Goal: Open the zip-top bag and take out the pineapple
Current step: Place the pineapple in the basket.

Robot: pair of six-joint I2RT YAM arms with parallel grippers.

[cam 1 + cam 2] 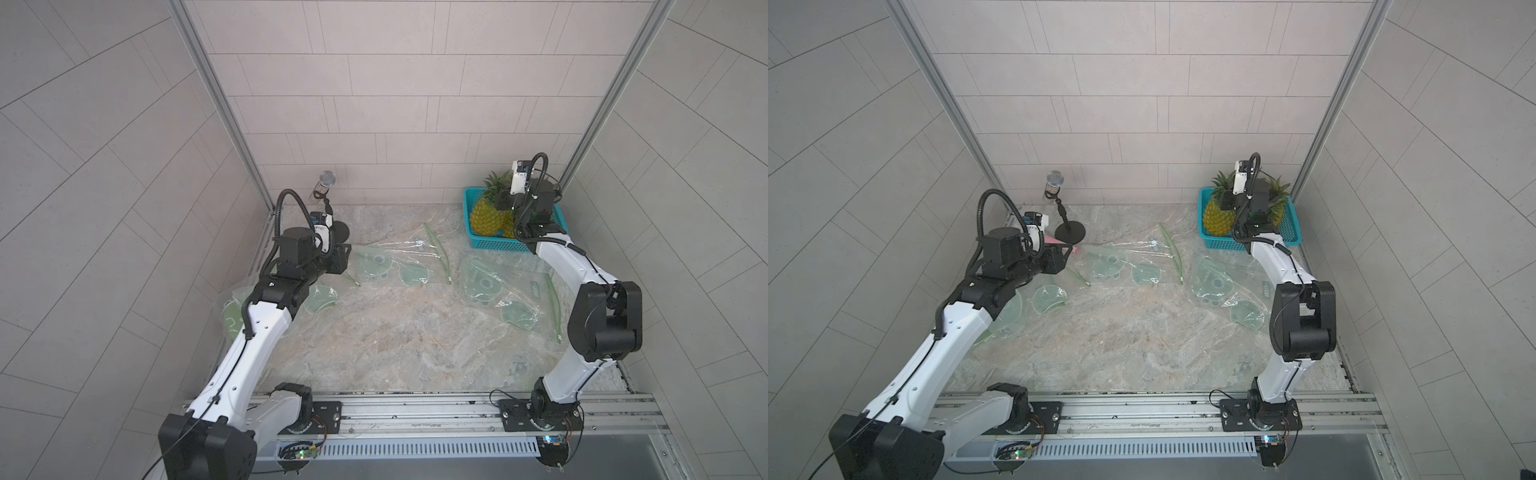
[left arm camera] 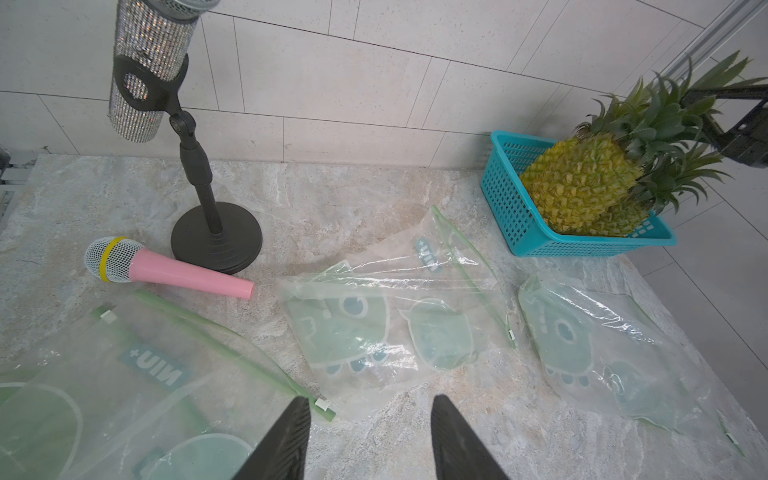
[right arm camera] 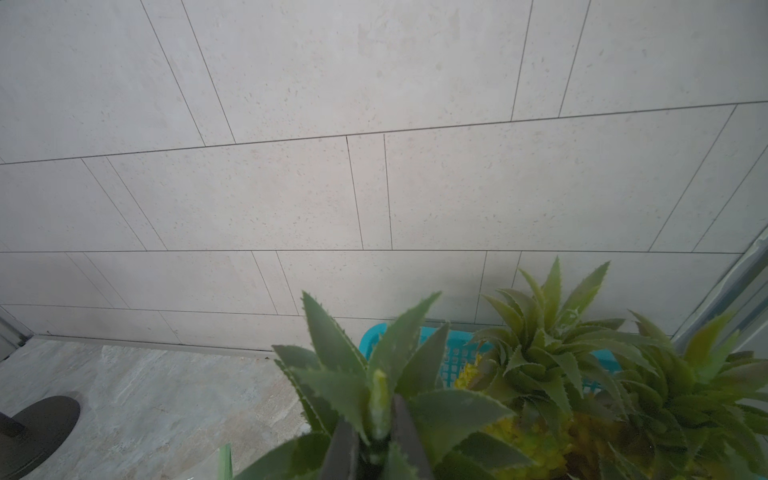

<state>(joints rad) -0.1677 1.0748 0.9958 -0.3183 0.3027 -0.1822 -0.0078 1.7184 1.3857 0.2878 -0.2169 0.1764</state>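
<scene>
1. One crown, one pinch: right gripper (image 3: 376, 411) closed around the bunched middle crown leaves of the pineapple (image 2: 577, 183), nothing else of the fruit between its fingers (image 3: 405, 432).
2. Just below that gripper, yellow body tilted inside the teal basket (image 2: 511, 199), clear of every bag; two more leafy crowns (image 3: 552, 345) crowding just beside the held one.
3. Left gripper (image 2: 370, 436) spread and empty, poised over the marbled table (image 2: 374, 187); three zip-top bags (image 2: 374, 316) lying flat and apparently empty, one under its arm, one just ahead of its fingertips (image 2: 299, 415), one farther ahead toward the right gripper.
4. Judged step in hand: setting the freed pineapple down in the basket, bag work seemingly finished.
5. For a clean finish: lower to full rest on the basket floor or on the neighbouring fruit before letting go.
6. Part the fingers slowly to avoid snagging the leaves, then draw straight up, away from the spiky crowns.
7. Possible slip: release from too high, then a roll over the low basket wall toward the bags.
8. Just beyond the left gripper, a pink toy microphone (image 2: 174, 274) on its side and a glitter microphone (image 2: 149, 62) upright in a stand (image 2: 216, 241), both well apart from the basket and best left alone.
</scene>
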